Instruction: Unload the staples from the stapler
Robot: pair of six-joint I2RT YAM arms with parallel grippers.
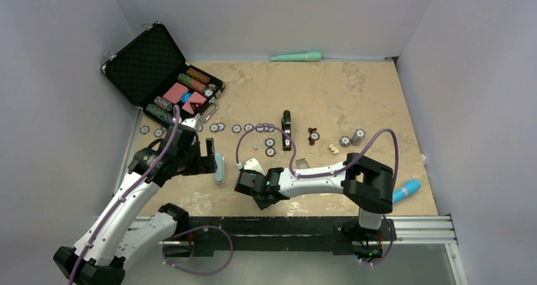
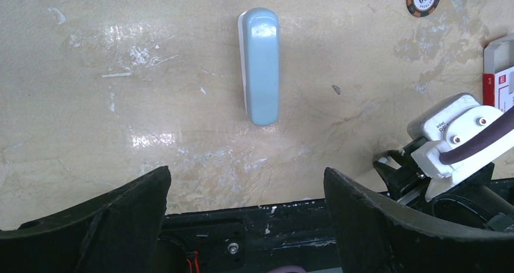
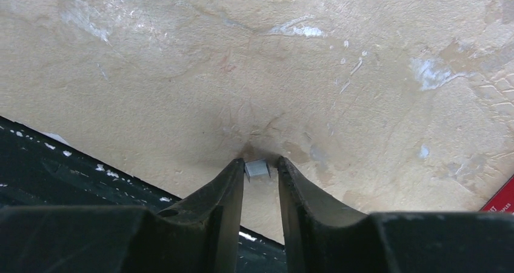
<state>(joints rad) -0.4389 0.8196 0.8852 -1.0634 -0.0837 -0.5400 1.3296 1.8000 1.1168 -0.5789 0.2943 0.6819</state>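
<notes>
The black stapler (image 1: pixel 286 130) lies lengthwise at mid-table, apart from both arms. Near the table's front edge, my right gripper (image 3: pixel 260 164) is down at the surface with the tiny silver staples (image 3: pixel 257 168) between its fingertips. The strip touches the left finger (image 3: pixel 233 185), and a thin dark gap shows before the right one, so the jaws stand narrowly open around it. In the top view this gripper (image 1: pixel 248 185) hides the staples. My left gripper (image 2: pixel 245 182) is wide open and holds nothing, just short of a pale blue bar (image 2: pixel 260 65).
A row of poker chips (image 1: pixel 237 128) runs across mid-table, and an open black case (image 1: pixel 158 69) stands at the back left. A red-and-white box (image 2: pixel 500 79) lies by the right arm. There is a cream lump (image 1: pixel 333 149), a green tube (image 1: pixel 296 57) at the back wall and a blue cylinder (image 1: pixel 406 190) front right.
</notes>
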